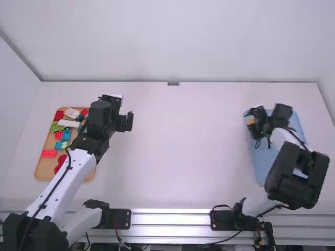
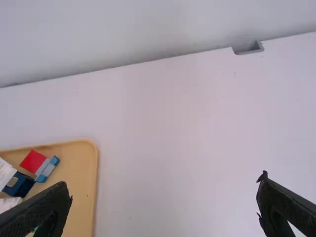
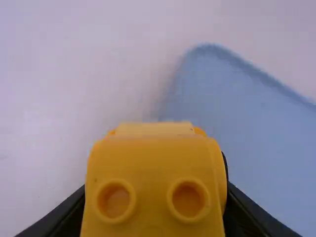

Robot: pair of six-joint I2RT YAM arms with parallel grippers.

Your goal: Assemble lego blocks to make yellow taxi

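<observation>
The left hand (image 1: 125, 122) is released, its two black fingers spread well apart with nothing between them; in the high view it hangs above the smooth white surface (image 1: 183, 157), just to the right of a shallow tan tray (image 1: 40, 168) with rounded corners, the white-linked left arm crossing over that tray's right side.

The right hand (image 1: 255, 126) is clenched around a rounded, glossy yellow plastic block (image 3: 153, 163); the right wrist view shows the block between the black fingers, two round hollow studs turned toward the camera and a paler yellow part at its top; block and hand are over the far left end of a shallow light-blue tray (image 1: 264, 163), which lies on the right part of the surface.

The tan tray, on the left part of the surface, holds loose plastic bricks; among them are a long white brick (image 1: 68, 124), a lime-green piece (image 1: 56, 127) beside it, a bright blue brick (image 1: 66, 135), a flat red brick (image 1: 49, 153) near the left rim and rounded dark-red pieces (image 1: 61, 160); the left wrist view shows a square red piece (image 2: 33, 161) touching a grey-and-blue one (image 2: 47, 169) near the tray's corner.
</observation>
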